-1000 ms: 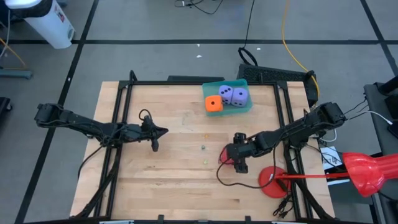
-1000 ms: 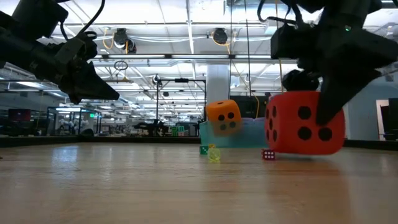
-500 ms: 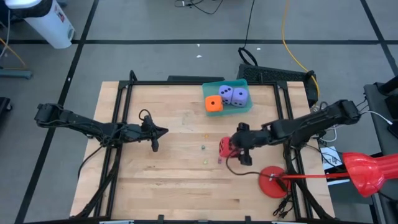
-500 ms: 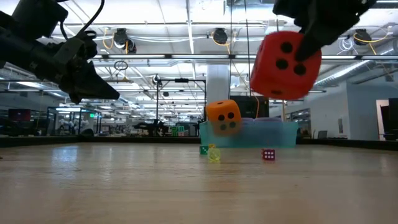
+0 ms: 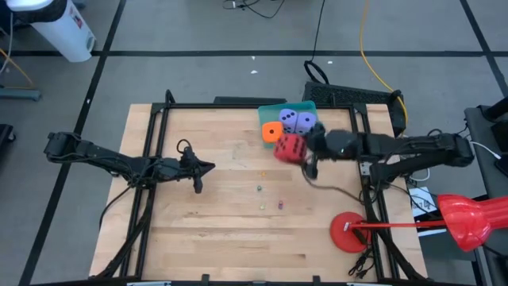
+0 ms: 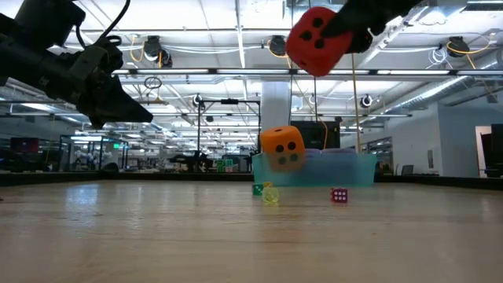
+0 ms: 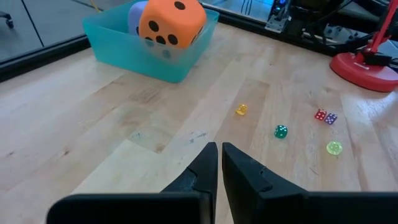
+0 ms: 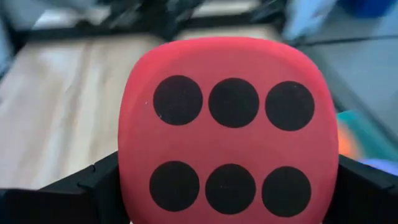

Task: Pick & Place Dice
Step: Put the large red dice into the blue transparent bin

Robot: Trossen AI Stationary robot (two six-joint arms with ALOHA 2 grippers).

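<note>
My right gripper (image 5: 298, 151) is shut on the red die (image 5: 290, 148), which hangs high above the table in the low view (image 6: 317, 31), just short of the teal bin (image 5: 311, 137) on the bin's near side. The orange die (image 5: 272, 133) sits at the bin's left end, leaning on its rim (image 7: 163, 70). Two purple dice (image 5: 288, 120) (image 5: 306, 124) lie inside the bin. My left gripper (image 5: 198, 168) hovers over the table's left half with its fingers shut (image 7: 219, 152). My right gripper pinches the red die between its two fingers, one finger (image 8: 93, 183) on each of two opposite side faces (image 8: 134, 174). The six-pip face (image 8: 227, 143) is turned toward the wrist. The fingers come roughly level from the table's right. The die is lifted clear.
Several tiny coloured dice lie on the wood in the middle of the table (image 5: 259, 188) (image 5: 279, 205) (image 7: 280, 131). A flat red disc (image 5: 348, 232) with a red stand sits at the near right corner. Bare wood lies between my left gripper and the bin.
My right gripper has lifted the red die off the table near the red disc and carried it up and toward the far edge, up to the teal bin. The right arm has stretched out level. The die has turned in the hold.
</note>
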